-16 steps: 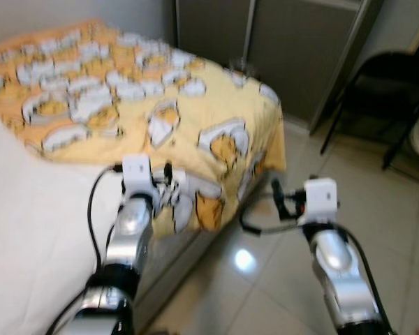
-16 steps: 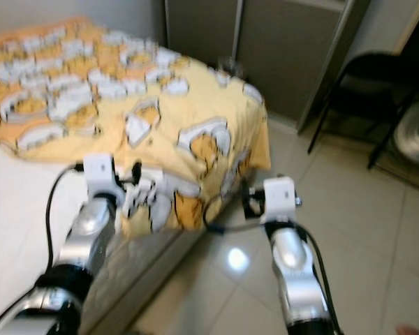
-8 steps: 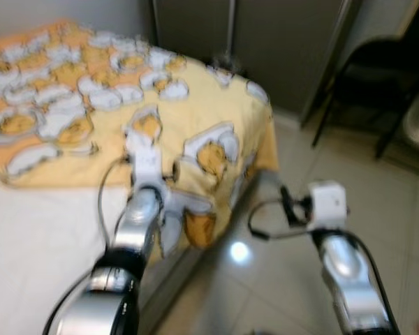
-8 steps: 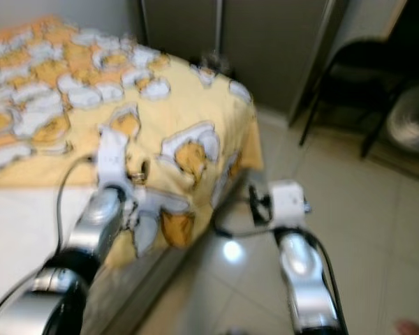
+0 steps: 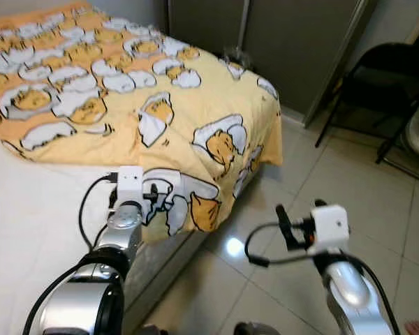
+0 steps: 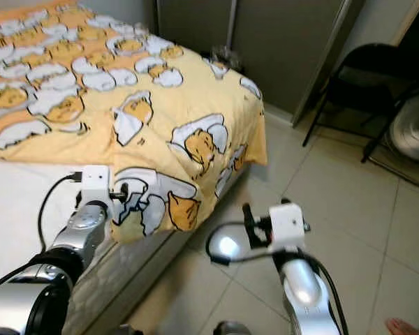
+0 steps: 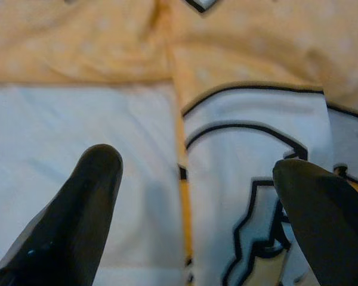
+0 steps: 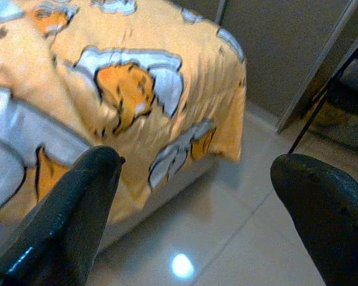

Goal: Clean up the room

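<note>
A yellow blanket [image 5: 160, 105] printed with white and orange egg cartoons lies over the far part of the bed, one corner hanging off the side towards the floor. The white sheet [image 5: 35, 216] lies bare nearer me. My left gripper [image 5: 156, 195] is at the blanket's front edge, where blanket meets sheet. In the left wrist view it is open [image 7: 197, 208], both black fingers [image 7: 77, 214] spread just above the fabric and holding nothing. My right gripper [image 5: 283, 225] hovers open over the floor beside the bed, pointing at the hanging corner [image 8: 185, 143].
Grey wardrobe doors [image 5: 293, 42] stand behind the bed's foot. A black folding chair [image 5: 377, 84] and a round fan [image 6: 413, 129] are at the far right. Glossy beige tiles [image 5: 265, 279] run along the bed. A person's foot [image 6: 405, 326] shows at the bottom right.
The camera has swung and the picture is now sharp. My left gripper stays at the blanket's front edge. My right arm sits a little lower in view.
</note>
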